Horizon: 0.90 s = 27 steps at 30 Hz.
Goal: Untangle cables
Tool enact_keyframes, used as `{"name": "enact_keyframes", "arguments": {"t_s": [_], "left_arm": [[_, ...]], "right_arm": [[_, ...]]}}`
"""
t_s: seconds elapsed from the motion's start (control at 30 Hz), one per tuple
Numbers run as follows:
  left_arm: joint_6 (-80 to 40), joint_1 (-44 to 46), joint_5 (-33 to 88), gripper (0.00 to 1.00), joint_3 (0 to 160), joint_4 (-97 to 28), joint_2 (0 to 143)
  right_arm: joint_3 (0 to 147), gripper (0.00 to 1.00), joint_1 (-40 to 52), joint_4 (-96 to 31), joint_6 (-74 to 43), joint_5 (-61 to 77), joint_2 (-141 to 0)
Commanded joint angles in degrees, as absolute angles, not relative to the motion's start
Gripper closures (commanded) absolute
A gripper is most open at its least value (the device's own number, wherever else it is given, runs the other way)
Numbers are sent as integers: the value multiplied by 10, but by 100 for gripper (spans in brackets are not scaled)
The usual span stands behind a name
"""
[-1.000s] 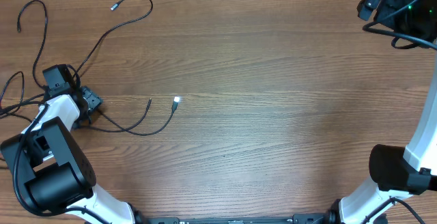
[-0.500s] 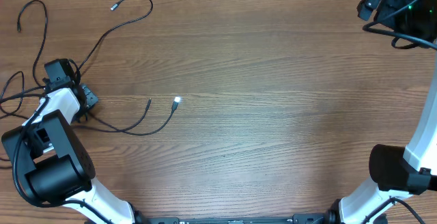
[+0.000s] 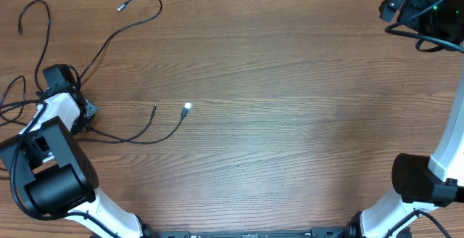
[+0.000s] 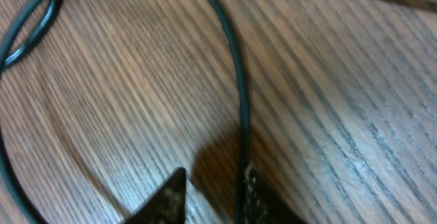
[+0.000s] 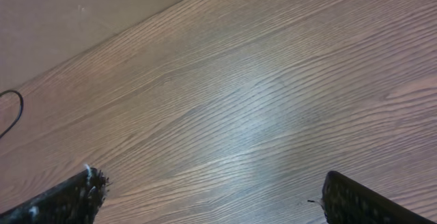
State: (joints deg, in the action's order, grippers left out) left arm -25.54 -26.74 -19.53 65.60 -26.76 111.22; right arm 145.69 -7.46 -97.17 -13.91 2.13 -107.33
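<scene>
Several thin black cables [image 3: 109,42] sprawl over the left of the wooden table. One ends in a silver plug [image 3: 120,7] at the back, another in a bright white plug [image 3: 187,107] near the middle. My left gripper [image 3: 85,111] is low over the strands at the left edge. In the left wrist view its jaws [image 4: 213,193] stand a little apart, with bare wood between them. One cable [image 4: 239,115] runs along the inner face of the right fingertip [image 4: 254,193]. My right gripper [image 3: 397,0] hovers at the far right corner, wide open [image 5: 212,186] and empty.
A cable loop [image 3: 32,6] lies at the back left corner, and more strands [image 3: 14,107] trail off the table's left edge. A short arc of cable [image 5: 13,111] shows at the left edge of the right wrist view. The right arm's base [image 3: 424,180] stands at the front right.
My left gripper has shifted a little to the left, and the loose cable ends near the middle have slid slightly left with it. The right arm has not moved.
</scene>
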Motion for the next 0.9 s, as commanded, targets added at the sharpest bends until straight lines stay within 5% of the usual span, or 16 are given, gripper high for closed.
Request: {"name": "enact_keyframes", "arguments": {"t_s": [0.0, 0.17, 0.33, 0.43, 0.87], "left_arm": [[-235, -274, -126, 74, 657, -288, 1161], [-235, -274, -107, 79, 698, -325, 1161], [-257, -288, -109, 58, 768, -393, 1161], [-260, -305, -109, 30, 812, -439, 1161], [-300, -463, -9, 18, 825, -527, 1161]], "right_arm": [[1459, 0, -75, -970, -142, 20, -1063], [1459, 0, -75, -970, -142, 20, -1063], [1459, 0, -75, -970, -142, 20, -1063], [1459, 0, -75, -970, -142, 20, -1063], [1459, 0, -75, -970, -142, 20, -1063]]}}
